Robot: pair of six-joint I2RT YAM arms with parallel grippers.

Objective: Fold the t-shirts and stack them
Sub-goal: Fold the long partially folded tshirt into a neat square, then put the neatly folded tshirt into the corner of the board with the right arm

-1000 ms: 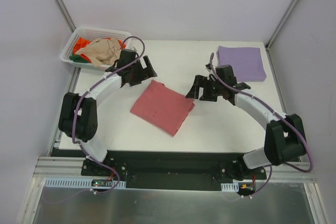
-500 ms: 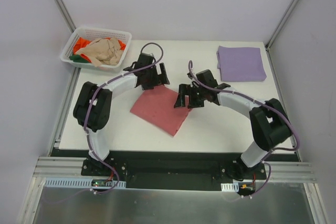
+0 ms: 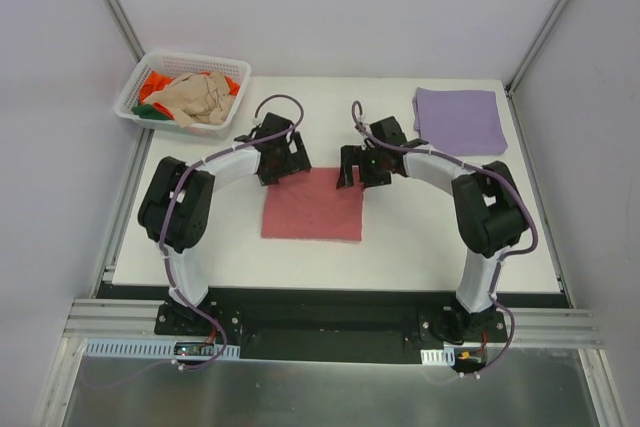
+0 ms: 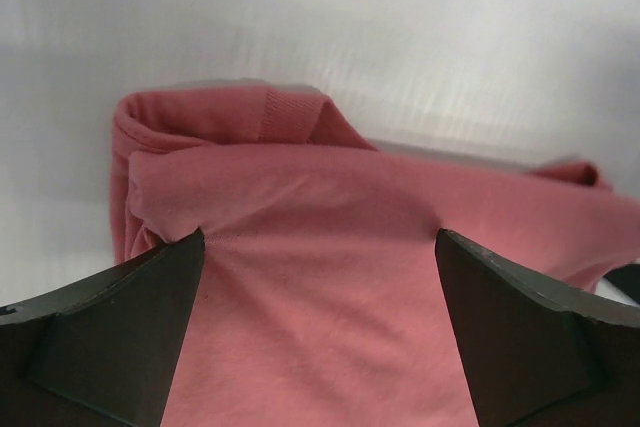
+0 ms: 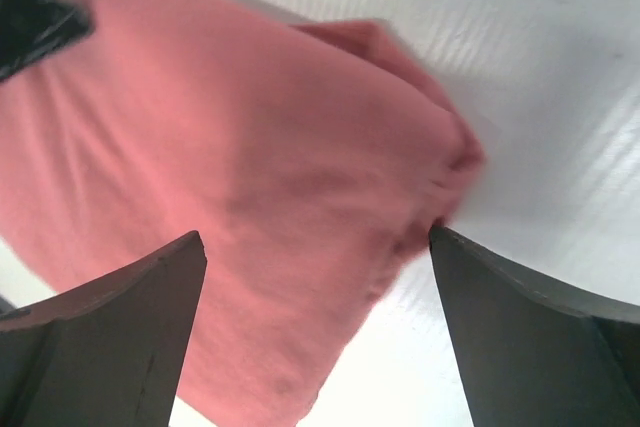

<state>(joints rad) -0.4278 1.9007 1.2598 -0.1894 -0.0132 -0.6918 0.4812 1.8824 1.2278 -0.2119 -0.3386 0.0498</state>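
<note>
Left gripper: gapes wide, straddles folded red shirt at its far-left corner; cloth between fingers, not pinched. Right gripper: gapes equally wide, straddles far-right corner. Red shirt: lies flat mid-table. Purple shirt: sits folded, far right. Other shirts: lie heaped in basket, far left.

Top view: bright, even, diffuse light on the white rectangular table; detail crisp.
Shadows: faint and soft-edged, on the table close beside the arms.
Glare: pale streaked sheen on the table in both wrist views.
Left wrist view: dusty rose-red folded cloth t-shirt in fair focus, stitching legible; black left fingers soft.
Right wrist view: t-shirt blurred, its edge smeared, its middle shaded; black right fingers soft.
</note>
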